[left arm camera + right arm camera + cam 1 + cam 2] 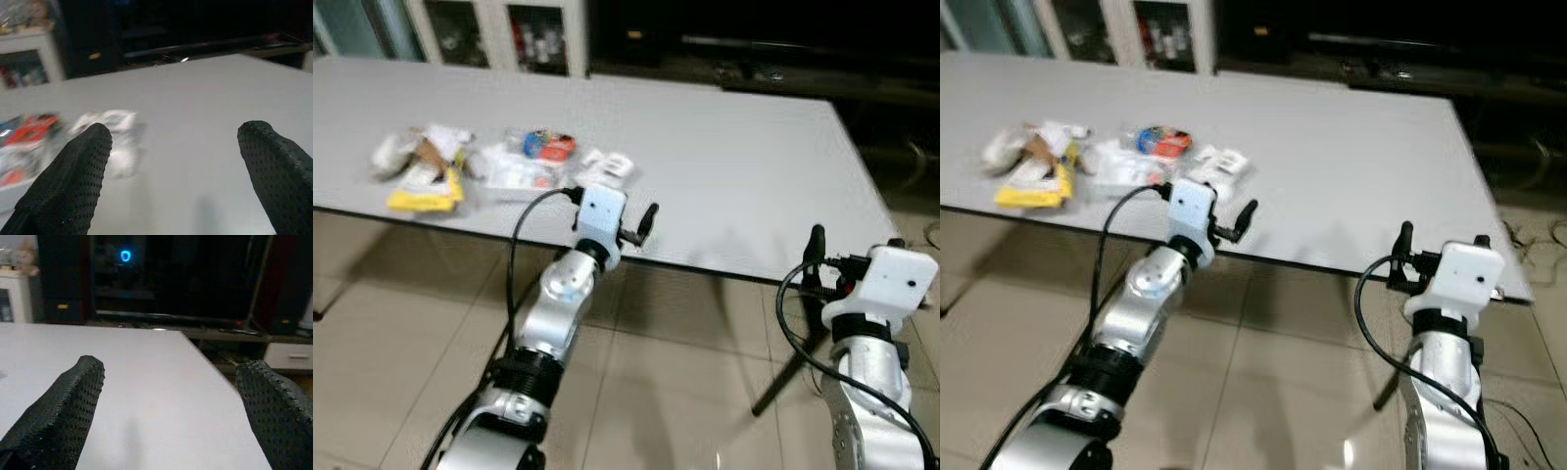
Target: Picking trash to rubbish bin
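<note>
Place: we judge this a room in a home, a living or dining area.
Table: we note a long white table [734, 166] on a pale tiled floor [401, 343].
Storage: we see a white glass-fronted cabinet [499, 34] holding small items.
Far wall: we record a dark low media unit [171, 289] with a blue indicator light [125, 255].

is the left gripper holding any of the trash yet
No, the left gripper is open with bare table between its fingers, and the white wrapper lies on the table beyond them.
</note>
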You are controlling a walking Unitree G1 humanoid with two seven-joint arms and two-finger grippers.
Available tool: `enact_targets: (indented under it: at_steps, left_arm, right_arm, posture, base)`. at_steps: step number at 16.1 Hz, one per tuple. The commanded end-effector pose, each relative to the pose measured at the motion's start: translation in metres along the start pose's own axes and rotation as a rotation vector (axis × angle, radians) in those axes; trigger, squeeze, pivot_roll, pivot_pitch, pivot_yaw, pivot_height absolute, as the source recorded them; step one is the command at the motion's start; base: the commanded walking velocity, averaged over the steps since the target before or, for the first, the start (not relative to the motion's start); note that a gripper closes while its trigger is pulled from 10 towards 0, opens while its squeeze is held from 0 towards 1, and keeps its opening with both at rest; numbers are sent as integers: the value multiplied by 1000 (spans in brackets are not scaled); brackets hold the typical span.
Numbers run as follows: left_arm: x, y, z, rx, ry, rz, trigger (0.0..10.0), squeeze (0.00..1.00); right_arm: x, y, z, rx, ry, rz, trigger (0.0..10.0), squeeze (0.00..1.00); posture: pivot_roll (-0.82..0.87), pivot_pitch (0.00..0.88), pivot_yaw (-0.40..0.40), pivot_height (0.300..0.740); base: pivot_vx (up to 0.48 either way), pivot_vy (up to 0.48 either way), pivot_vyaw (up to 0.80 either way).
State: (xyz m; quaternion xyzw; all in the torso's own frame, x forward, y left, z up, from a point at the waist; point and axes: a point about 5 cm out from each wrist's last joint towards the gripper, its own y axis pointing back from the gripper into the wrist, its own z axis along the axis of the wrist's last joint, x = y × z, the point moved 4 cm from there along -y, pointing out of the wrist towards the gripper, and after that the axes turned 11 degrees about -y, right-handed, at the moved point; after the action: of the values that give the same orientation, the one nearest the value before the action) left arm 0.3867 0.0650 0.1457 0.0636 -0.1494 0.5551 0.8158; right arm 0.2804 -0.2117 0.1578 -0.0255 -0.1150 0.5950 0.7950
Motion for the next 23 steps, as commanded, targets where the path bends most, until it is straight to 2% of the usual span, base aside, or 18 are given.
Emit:
enact_targets:
  at_steps: [1, 7, 13, 20, 23]
  left_arm:
    - [2, 2, -5, 20, 7, 6, 10000, 0]
    - [3, 2, -6, 24, 9, 7, 10000, 0]
    - [5, 1, -9, 45, 0, 29, 10000, 0]
    - [1, 0, -11, 53, 27, 32, 10000, 0]
    - [0, -5, -14, 85, 48, 31, 10000, 0]
  right_arm:
    - [3, -1, 4, -13, 8, 10, 10000, 0]
    - [5, 0, 4, -10, 28, 27, 10000, 0]
    - [7, -2, 3, -8, 31, 39, 10000, 0]
    - [11, -2, 4, -7, 18, 49, 10000, 0]
    - [13, -2, 6, -12, 23, 62, 10000, 0]
  posture:
    - [138, 68, -34, 740]
    - [137, 68, -33, 740]
    - [139, 63, -36, 740]
    - [135, 66, -43, 740]
    - [132, 68, -47, 740]
  base:
    - [296, 0, 0]
    - [363, 0, 0]
    - [417, 0, 766]
    - [0, 0, 0]
    - [0, 0, 0]
